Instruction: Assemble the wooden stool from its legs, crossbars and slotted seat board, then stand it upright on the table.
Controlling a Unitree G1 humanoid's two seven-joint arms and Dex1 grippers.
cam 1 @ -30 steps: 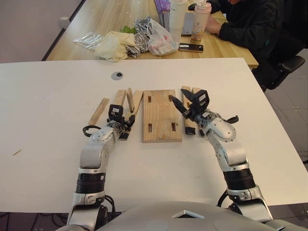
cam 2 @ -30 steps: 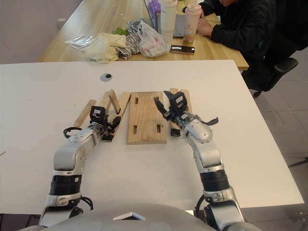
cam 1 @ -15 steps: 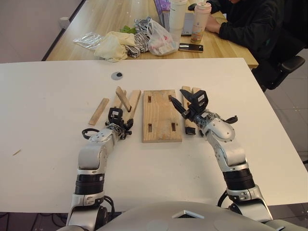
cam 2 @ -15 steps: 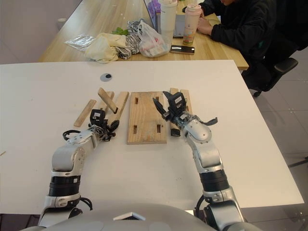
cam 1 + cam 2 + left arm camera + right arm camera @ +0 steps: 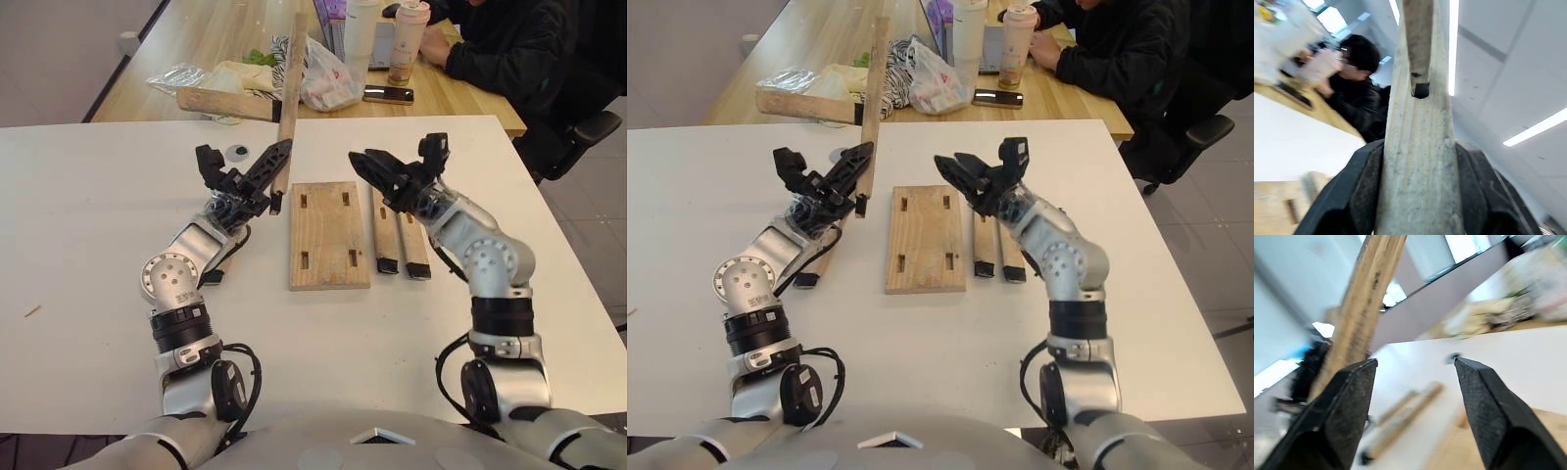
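The seat board [image 5: 329, 235] lies flat on the white bench [image 5: 98, 215], and all four of its slots are bare, so no leg is seated yet. By my reckoning the job is barely begun: every leg has yet to go in, and the standing upright comes after that.

At about 11 o'clock from the board, the left tool [image 5: 266, 168] is clamped on a raised leg [image 5: 1418, 171], held roughly upright above the bench. A crossbar [image 5: 225, 103] juts from it at a right angle. The two look joined, though I cannot be sure.

The count:
- one board
- one leg in the grip
- one crossbar
- two more legs [image 5: 397, 235] lying side by side at 3 o'clock, just beside the board
- two further sticks [image 5: 211, 276] at 8 o'clock, partly hidden under the left arm

The right tool [image 5: 387, 176] hangs at 1 o'clock above the board, fingers spread wide and empty.
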